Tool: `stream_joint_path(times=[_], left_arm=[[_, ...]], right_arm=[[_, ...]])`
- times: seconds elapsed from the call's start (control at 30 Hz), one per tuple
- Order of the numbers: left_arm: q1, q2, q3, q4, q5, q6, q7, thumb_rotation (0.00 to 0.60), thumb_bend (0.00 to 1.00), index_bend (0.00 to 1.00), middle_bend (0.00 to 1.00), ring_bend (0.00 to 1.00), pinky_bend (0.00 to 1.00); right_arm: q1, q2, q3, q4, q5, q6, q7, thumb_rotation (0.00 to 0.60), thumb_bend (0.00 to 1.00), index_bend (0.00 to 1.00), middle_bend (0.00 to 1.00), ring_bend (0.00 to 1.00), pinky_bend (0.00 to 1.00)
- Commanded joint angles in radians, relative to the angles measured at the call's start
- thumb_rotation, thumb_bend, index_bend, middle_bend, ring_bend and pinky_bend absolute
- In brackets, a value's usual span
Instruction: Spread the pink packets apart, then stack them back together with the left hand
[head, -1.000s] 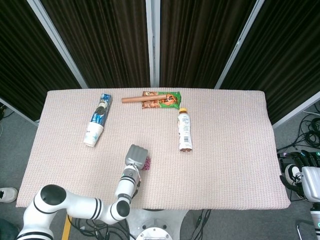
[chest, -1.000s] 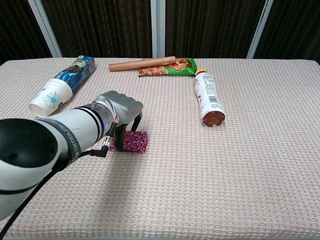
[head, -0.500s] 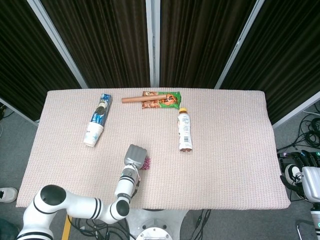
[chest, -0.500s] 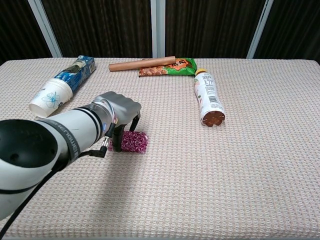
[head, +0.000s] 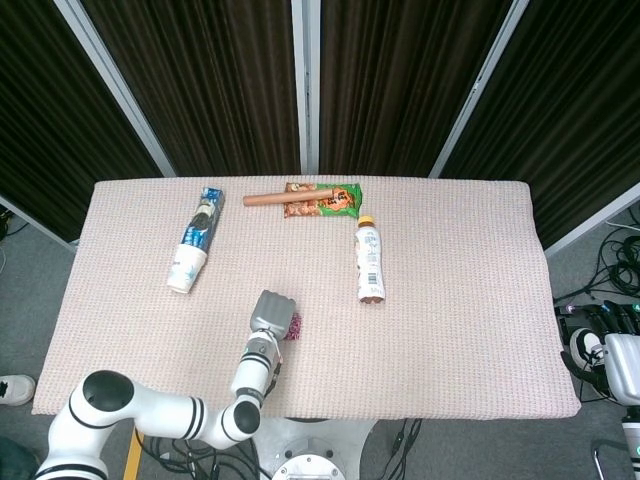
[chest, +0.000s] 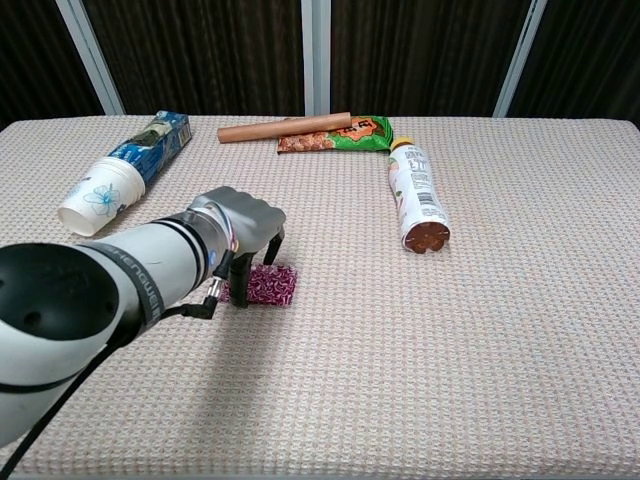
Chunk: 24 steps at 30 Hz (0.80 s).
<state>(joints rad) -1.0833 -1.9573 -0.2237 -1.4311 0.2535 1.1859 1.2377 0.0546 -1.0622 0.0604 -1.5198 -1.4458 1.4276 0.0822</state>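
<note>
The pink packets lie in a small stack on the table's near left part, seen also as pink packets in the head view. My left hand arches over their left end, with dark fingertips on the near side and one finger behind. From above, the left hand hides most of the stack. My right hand hangs off the table's right edge, too small to read.
A paper cup with a blue box in it lies at the far left. A brown tube and a green snack bag lie at the back. A bottle lies on its side right of centre.
The left hand has stayed over the packets, its fingers opening slightly around their left end. The packets have barely moved.
</note>
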Motion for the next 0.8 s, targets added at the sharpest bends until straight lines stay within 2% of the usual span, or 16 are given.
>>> stream_joint_path(times=[0.03,0.2,0.33,0.4,0.5,0.7,0.8], left_arm=[[-0.001,0.000,-0.001,0.001,0.001,0.000,0.000,0.600,0.20,0.42,0.89,0.86,0.98],[0.003,0.010,-0.002,-0.009,0.006,0.000,-0.004,0.600,0.19,0.39,0.89,0.86,0.98],[0.011,0.042,-0.006,-0.050,0.021,0.001,-0.019,0.600,0.19,0.32,0.89,0.85,0.98],[0.027,0.079,-0.013,-0.089,0.062,0.008,-0.061,0.600,0.19,0.28,0.88,0.85,0.97],[0.075,0.151,0.001,-0.135,0.200,0.022,-0.172,0.600,0.19,0.26,0.85,0.81,0.93],[0.188,0.313,0.053,-0.146,0.463,0.075,-0.388,0.600,0.19,0.27,0.72,0.61,0.76],[0.243,0.391,0.079,-0.138,0.584,0.110,-0.490,0.600,0.19,0.27,0.64,0.50,0.65]], right_arm=[[0.000,0.000,0.000,0.000,0.000,0.000,0.000,0.510,0.17,0.25,0.21,0.11,0.13],[0.001,-0.001,0.001,0.001,0.002,-0.002,0.001,0.511,0.17,0.25,0.21,0.11,0.13],[0.003,-0.001,0.003,0.001,0.001,-0.002,0.001,0.515,0.17,0.25,0.21,0.11,0.13],[0.003,0.000,0.004,0.001,0.000,-0.001,0.003,0.508,0.17,0.25,0.21,0.11,0.13],[0.004,0.002,0.006,0.001,0.000,0.000,0.005,0.508,0.17,0.25,0.21,0.11,0.13],[0.009,0.005,0.005,-0.003,-0.012,0.001,0.007,0.509,0.17,0.25,0.21,0.11,0.13],[0.014,0.006,0.001,-0.006,-0.029,-0.001,0.019,0.512,0.17,0.25,0.21,0.10,0.13]])
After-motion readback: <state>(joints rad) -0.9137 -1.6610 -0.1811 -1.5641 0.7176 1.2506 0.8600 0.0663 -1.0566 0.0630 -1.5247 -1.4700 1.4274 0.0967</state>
